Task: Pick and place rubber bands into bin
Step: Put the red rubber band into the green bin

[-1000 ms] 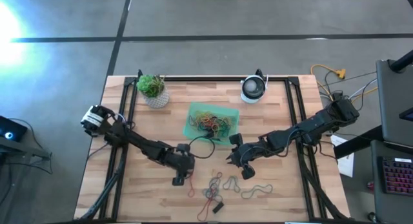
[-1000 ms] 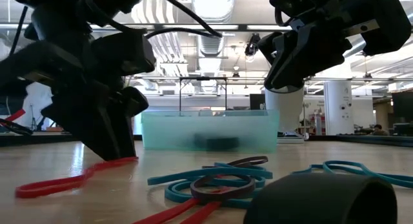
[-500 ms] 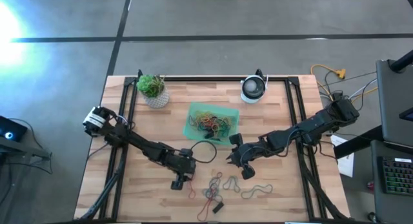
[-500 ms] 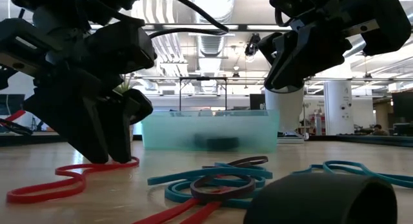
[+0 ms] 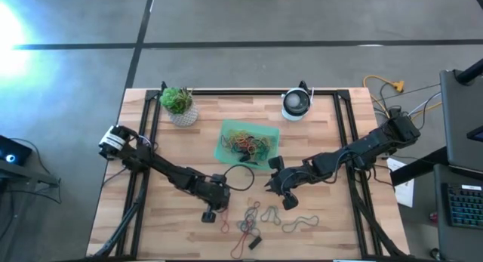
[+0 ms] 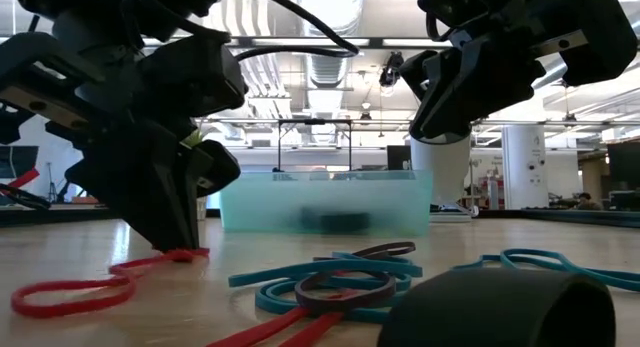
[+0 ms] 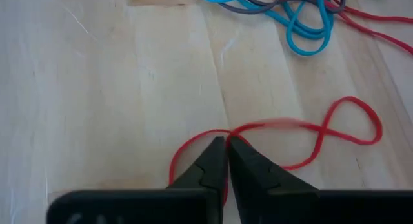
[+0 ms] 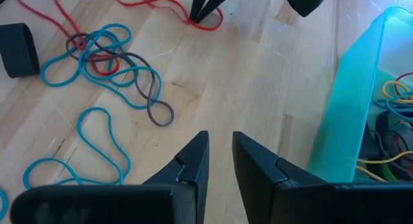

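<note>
bins [image 5: 226, 139]: 1 | plant pots [image 5: 179, 107]: 1 | round devices [image 5: 296, 104]: 1 | arms: 2

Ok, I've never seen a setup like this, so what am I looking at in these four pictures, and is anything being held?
Two dark robot arms work at a wooden table. One picture looks straight down, one sits at tabletop level, and two come from cameras on the arms' wrists. The green bin at the middle already holds rubber bands. More bands lie loose on the wood: a blue and grey tangle and a red rubber band. The left tool is down on the table with its jaws closed on that red band. The right tool hangs empty beside the bin, jaws slightly apart. A potted plant and a round white device stand at the back.
</note>
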Robot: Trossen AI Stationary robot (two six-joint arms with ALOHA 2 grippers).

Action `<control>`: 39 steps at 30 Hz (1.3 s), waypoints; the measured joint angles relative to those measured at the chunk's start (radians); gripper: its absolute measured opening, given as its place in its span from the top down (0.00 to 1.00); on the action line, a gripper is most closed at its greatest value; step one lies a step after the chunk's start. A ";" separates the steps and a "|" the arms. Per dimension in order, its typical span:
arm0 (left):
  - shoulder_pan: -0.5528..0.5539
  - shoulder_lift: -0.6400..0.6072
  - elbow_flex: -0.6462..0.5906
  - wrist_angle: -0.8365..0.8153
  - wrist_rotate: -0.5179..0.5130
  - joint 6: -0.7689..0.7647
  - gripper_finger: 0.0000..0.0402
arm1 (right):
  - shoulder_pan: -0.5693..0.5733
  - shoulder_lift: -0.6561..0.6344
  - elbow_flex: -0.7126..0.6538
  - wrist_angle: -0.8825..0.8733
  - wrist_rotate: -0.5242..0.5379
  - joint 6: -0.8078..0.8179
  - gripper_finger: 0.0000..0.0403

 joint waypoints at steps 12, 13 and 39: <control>-0.003 -0.161 -0.008 -0.027 -0.096 0.039 1.00 | 0.000 0.000 0.000 -0.001 0.000 -0.002 0.84; -0.002 -0.182 -0.010 -0.046 -0.121 0.046 1.00 | 0.000 0.000 0.000 0.000 0.000 -0.001 0.84; -0.005 -0.289 -0.007 -0.009 -0.212 0.118 1.00 | 0.000 0.000 -0.006 -0.001 0.000 -0.001 0.84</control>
